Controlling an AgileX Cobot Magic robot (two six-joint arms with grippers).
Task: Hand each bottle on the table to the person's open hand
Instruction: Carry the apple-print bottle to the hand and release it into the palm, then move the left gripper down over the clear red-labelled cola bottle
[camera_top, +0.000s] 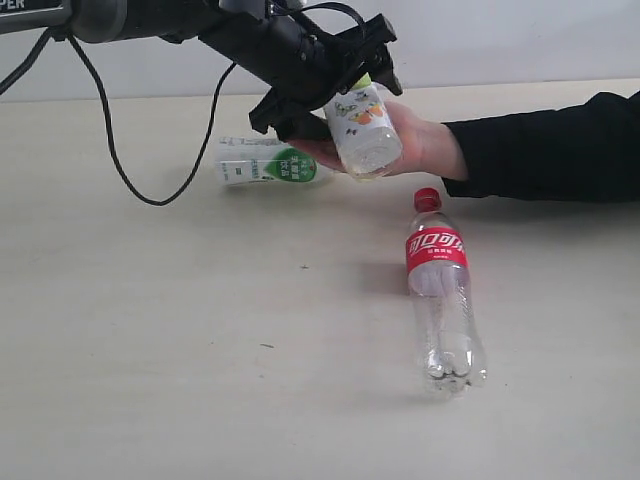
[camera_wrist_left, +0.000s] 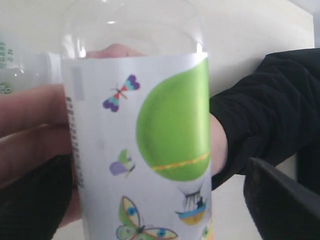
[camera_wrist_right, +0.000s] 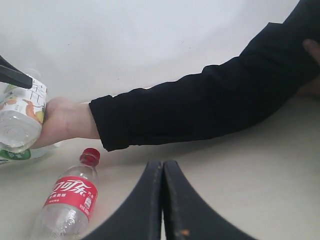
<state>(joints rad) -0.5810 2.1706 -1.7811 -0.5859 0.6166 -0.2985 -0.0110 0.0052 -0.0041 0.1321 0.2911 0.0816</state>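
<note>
Left gripper (camera_top: 325, 95): opening around the butterfly bottle (camera_top: 360, 125), one jaw on each side of the label. The bottle is tilted, base down toward the palm.
Butterfly bottle: up off the table (camera_top: 200, 380) and right at the hand (camera_top: 425, 145). It looks to be touching the palm, but the wrist view is too close to say whether the fingers (camera_wrist_left: 30, 125) grip it.
Hand: palm up, with a black sleeve (camera_top: 550, 150) reaching in from the right.
Right gripper (camera_wrist_right: 162, 167): jaws pressed together, nothing in them, with the cola close by.
Green bottle (camera_top: 265, 160): lying on its side on the table, just behind the left gripper.
Cola (camera_top: 440, 290): flat on the table, red cap pointing toward the hand.
</note>
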